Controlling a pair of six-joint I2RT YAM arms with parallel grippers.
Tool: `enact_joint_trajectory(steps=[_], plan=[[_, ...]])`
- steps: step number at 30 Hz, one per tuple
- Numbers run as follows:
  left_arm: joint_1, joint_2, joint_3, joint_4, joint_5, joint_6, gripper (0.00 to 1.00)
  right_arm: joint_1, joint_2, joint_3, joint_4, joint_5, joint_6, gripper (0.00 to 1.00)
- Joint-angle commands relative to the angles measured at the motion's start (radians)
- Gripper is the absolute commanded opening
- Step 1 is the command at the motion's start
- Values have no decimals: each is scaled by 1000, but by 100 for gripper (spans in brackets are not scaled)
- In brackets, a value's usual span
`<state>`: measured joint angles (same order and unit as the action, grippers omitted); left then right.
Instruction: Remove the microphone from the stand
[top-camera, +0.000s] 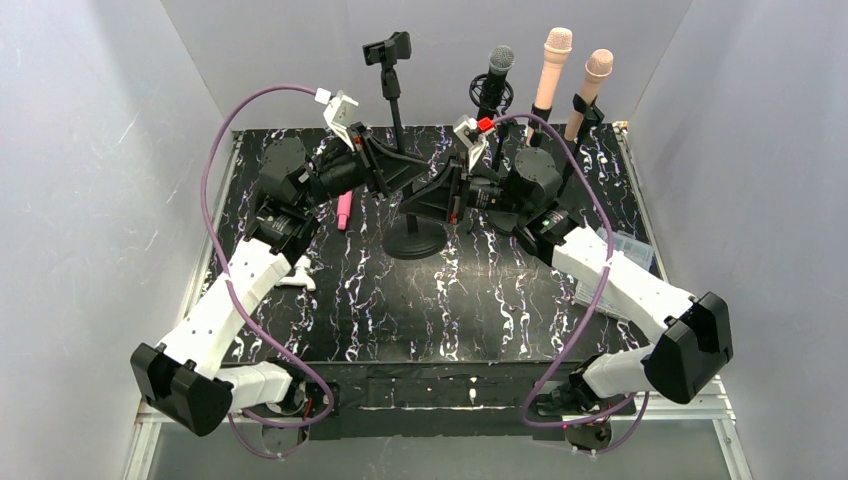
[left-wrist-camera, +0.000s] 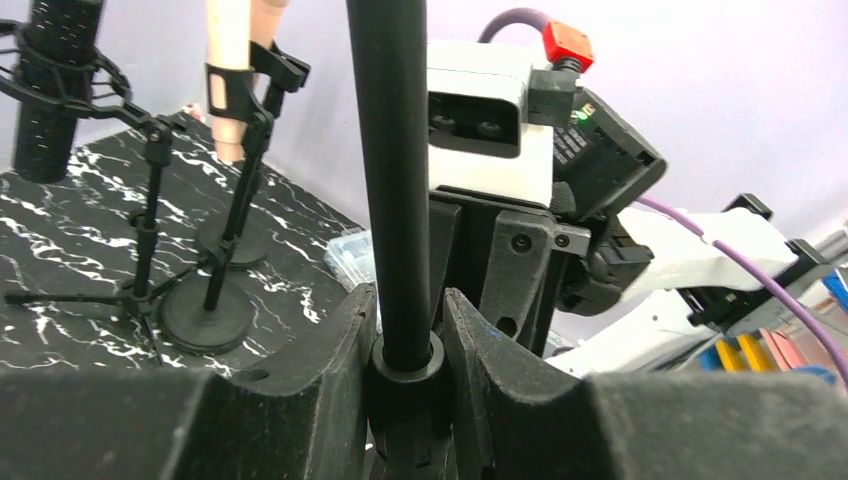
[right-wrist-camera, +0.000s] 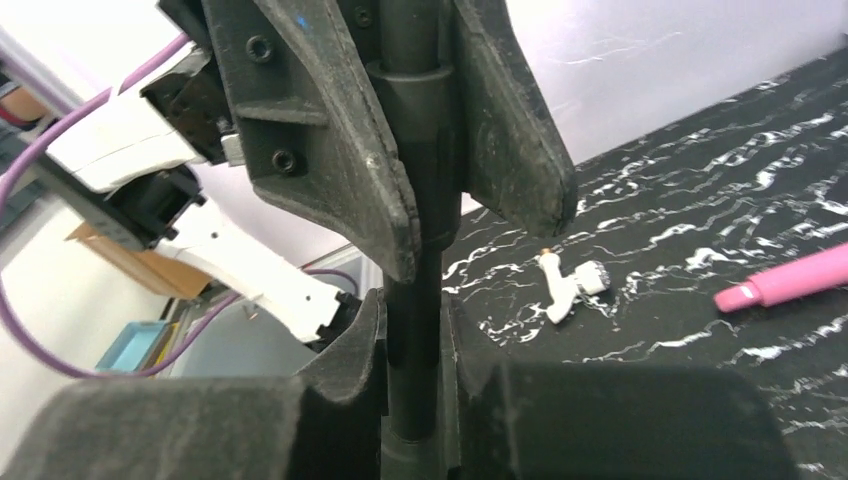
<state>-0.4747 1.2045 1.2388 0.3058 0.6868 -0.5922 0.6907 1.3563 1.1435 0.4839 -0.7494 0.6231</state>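
Stand upright near the middle of the black marbled table, round base held up off the surface, clip at its top empty. Left gripper clenched on the stand's pole from the left, fingers pressed in at a collar on the pole. Right gripper likewise clamped on the pole from the right, just beside the left one, which sits higher. Pink microphone lying flat on the table to the left of the stand's base, apart from it, touching neither gripper. Small white plastic piece further left of the stand and nearer the arm bases. Behind and to the right of the stand: black microphone in a ring mount on a tripod, then a cream microphone and a tan microphone, each upright in its own clip.
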Motion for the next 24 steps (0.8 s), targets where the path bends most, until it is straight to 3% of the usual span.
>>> enact_joint_trajectory(steps=[1, 9, 15, 18, 21, 24], plan=[[-5, -54, 17, 76, -57, 39, 0, 12, -25, 100, -260, 218, -116, 1], [-35, -62, 15, -78, -240, 134, 0, 84, -11, 271, -652, 619, -316, 1], [-147, -4, 130, -308, -628, 253, 0, 207, 58, 386, -747, 925, -399, 1], [-162, 19, 160, -354, -741, 245, 0, 222, 73, 406, -740, 946, -410, 1], [-163, 25, 178, -373, -697, 261, 0, 212, 71, 406, -721, 891, -433, 1], [-163, 18, 203, -416, -612, 305, 28, 156, 58, 387, -689, 712, -418, 1]])
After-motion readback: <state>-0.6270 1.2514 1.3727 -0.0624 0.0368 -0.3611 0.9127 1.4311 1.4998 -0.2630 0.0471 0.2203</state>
